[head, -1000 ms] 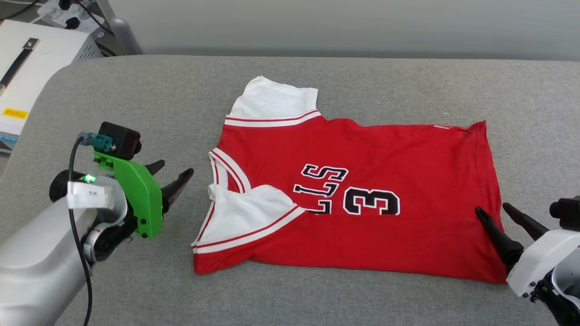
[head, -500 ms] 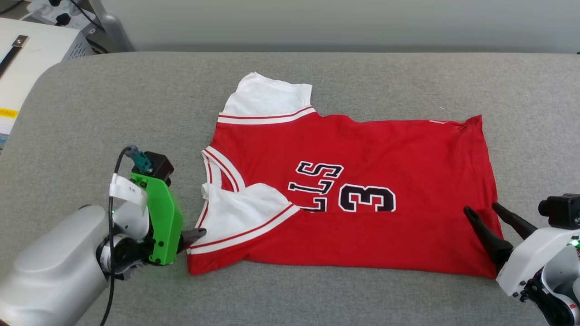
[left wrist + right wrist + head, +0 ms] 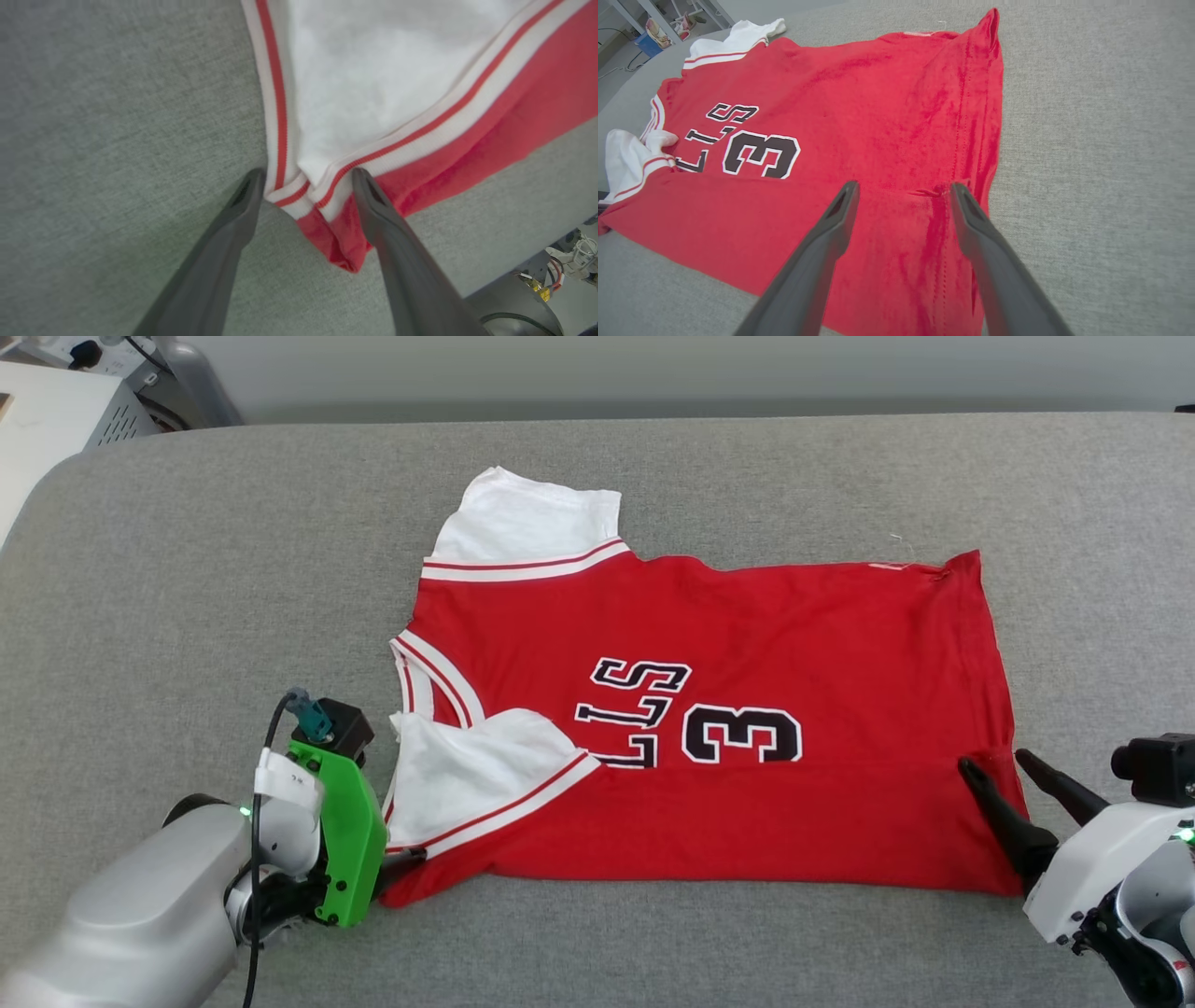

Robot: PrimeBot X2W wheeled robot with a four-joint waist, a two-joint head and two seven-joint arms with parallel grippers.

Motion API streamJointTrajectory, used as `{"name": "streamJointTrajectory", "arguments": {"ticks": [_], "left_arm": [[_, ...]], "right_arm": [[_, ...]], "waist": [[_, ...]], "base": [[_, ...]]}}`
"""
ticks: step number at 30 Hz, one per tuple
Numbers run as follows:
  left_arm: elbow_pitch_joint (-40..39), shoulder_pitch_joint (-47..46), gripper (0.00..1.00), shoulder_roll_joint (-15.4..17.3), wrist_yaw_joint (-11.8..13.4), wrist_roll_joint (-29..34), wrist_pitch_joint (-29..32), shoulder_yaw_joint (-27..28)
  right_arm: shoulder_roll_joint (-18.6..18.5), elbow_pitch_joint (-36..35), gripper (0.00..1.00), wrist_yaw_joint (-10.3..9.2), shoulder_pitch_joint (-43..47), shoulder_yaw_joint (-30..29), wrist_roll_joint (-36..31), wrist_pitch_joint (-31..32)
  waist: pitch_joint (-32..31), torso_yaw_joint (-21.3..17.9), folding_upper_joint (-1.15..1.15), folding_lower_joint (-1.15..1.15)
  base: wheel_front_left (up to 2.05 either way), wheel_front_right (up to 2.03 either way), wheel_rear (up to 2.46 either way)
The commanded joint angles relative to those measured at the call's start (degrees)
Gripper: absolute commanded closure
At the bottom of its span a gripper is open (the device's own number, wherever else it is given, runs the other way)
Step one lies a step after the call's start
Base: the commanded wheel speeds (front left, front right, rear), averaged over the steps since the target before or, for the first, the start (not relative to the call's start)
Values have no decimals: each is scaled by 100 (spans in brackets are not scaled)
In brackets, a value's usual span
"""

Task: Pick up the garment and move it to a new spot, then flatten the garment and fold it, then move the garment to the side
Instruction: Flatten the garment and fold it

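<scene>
**Garment** (image 3: pixel 794 635): red jersey, lying flat on the grey cushion (image 3: pixel 187 569) at approx. the centre of the head view. The collar faces the robot's left & the hem its right. The near sleeve (image 3: pixel 457 775), white w/ striped trim, is folded in over the chest and covers part of the dark lettering; you can read "LLS" and "3". The far sleeve (image 3: pixel 527 523) lies spread out on the side away from the robot.

**L gripper** (image 3: pixel 306 179): released, fingers apart, low at the garment's near-left corner. In the left wrist view you see the corner of the striped trim between the two tips: one tip is on the cushion just beside the trim, the other on the red cloth. Nothing is clamped. The green mount (image 3: pixel 350 840) hides most of the fingers in the head view.

**R gripper** (image 3: pixel 903 186): also released, fingers apart, over the near-right hem corner. One tip is over the red cloth, the other at the hem stitching. You can't tell whether the tips touch the fabric.
</scene>
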Motion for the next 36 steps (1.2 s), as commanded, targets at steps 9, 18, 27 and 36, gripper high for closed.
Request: {"name": "streamJointTrajectory", "arguments": {"ticks": [9, 18, 27, 36], "left_arm": [[-37, 454, 100, -24, 121, 226, -818, 23], [-1024, 614, 100, 406, 498, 350, -1241, 199], [-1752, 635, 100, 556, 897, 470, -1223, 218], [-1855, 606, 100, 559, 1003, 526, -1274, 238]], "right_arm": [[-489, -489, 0, -5, -376, -130, -373, 421], [-1378, -789, 0, -5, -295, 61, 153, 2691], [-1129, -378, 0, -5, -316, 177, 418, 3466], [-715, 601, 0, -5, -417, 645, 217, 3183]], "waist": [[-292, -26, -1, 0], [-401, 11, -1, 0], [-160, 154, -1, 0], [83, 267, -1, 0]], "base": [[0, 0, 0], [0, 0, 0], [0, 0, 0], [0, 0, 0]]}}
